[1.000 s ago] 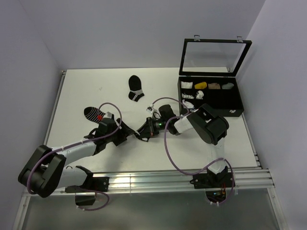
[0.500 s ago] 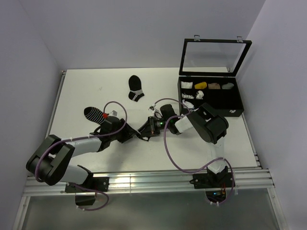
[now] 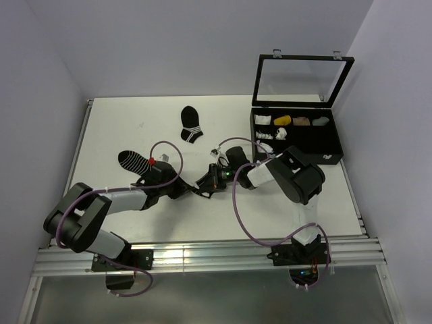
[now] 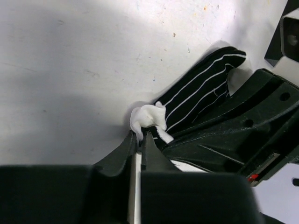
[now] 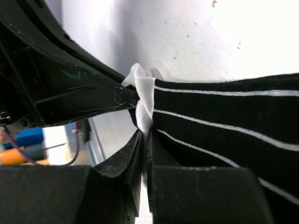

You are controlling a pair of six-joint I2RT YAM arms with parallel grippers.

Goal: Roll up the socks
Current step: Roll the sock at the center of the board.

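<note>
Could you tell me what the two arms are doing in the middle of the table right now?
Both arms meet mid-table over a black sock with thin white stripes. The left gripper is shut on the white fabric at its end, and the right gripper pinches that same end from the other side. The sock is not rolled yet. A striped sock to the left and a banded sock farther back lie untouched.

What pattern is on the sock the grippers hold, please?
The sock is black, thin white stripes, white tip; best in right wrist view.
</note>
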